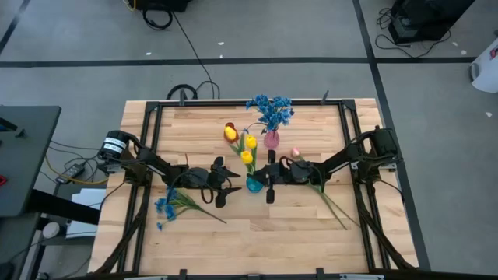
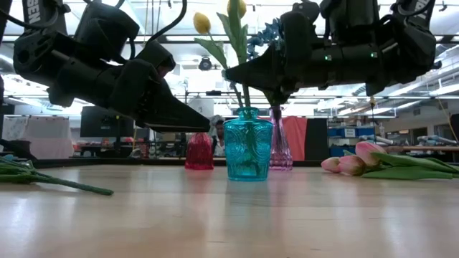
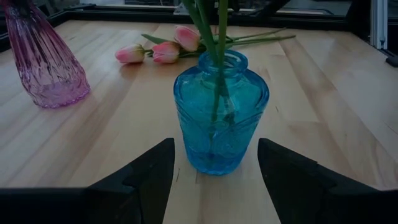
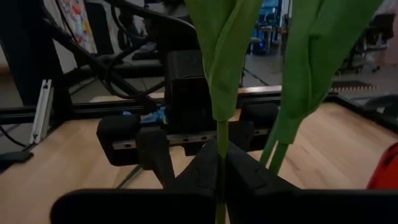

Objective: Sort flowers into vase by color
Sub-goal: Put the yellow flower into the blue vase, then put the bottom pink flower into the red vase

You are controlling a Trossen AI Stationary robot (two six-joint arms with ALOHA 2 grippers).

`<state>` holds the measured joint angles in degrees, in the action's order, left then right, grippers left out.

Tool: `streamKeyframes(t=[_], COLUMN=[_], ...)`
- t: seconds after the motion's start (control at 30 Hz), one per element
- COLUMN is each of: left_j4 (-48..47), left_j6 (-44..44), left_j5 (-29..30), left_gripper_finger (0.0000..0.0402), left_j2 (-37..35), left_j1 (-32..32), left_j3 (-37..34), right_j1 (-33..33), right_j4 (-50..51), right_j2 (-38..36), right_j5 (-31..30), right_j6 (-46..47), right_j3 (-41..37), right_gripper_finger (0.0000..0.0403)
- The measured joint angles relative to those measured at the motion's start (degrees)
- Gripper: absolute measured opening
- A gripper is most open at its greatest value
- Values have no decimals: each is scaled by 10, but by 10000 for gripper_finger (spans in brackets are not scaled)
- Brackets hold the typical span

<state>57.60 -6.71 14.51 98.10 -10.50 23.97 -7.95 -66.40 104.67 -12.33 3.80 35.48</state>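
High view: yellow tulips [image 1: 247,149] stand in the blue vase [image 1: 254,184].
Right gripper [image 1: 270,177] fingers pinch a stem; left gripper [image 1: 227,185] fingers open short of vase; pink tulips [image 1: 295,153], blue sprig [image 1: 165,206] wait.

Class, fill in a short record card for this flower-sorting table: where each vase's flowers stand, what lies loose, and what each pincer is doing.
Blue vase: yellow tulips in it
Pink vase: blue sprigs in it
Red vase: behind the blue vase, contents unclear
Loose on table: pink tulips, blue sprig
Left pincer: open, fingers short of the blue vase
Right pincer: shut on a tulip stem above the blue vase
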Motion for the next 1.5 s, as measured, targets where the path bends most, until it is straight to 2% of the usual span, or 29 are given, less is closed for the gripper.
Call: streamKeyframes(t=[0.2,0.5,0.67,0.97,1.33,1.5], left_j4=[4,6,6,3,-2,-4], left_j6=[0,3,2,4,15,27], left_j5=[0,0,0,0,0,0], left_gripper_finger=[237,237,237,237,237,237], left_j2=[0,0,0,0,0,0], left_j1=[0,0,0,0,0,0], left_j3=[0,0,0,0,0,2], right_j1=[1,9,9,1,-1,-22], right_j4=[65,68,69,75,90,121], right_j2=[1,0,0,0,-1,-4], right_j5=[-16,-15,-15,-15,-21,-43], right_j6=[28,41,29,7,6,4], right_j3=[-1,-1,-1,-1,-1,1], right_gripper_finger=[58,155,188,214,215,213])
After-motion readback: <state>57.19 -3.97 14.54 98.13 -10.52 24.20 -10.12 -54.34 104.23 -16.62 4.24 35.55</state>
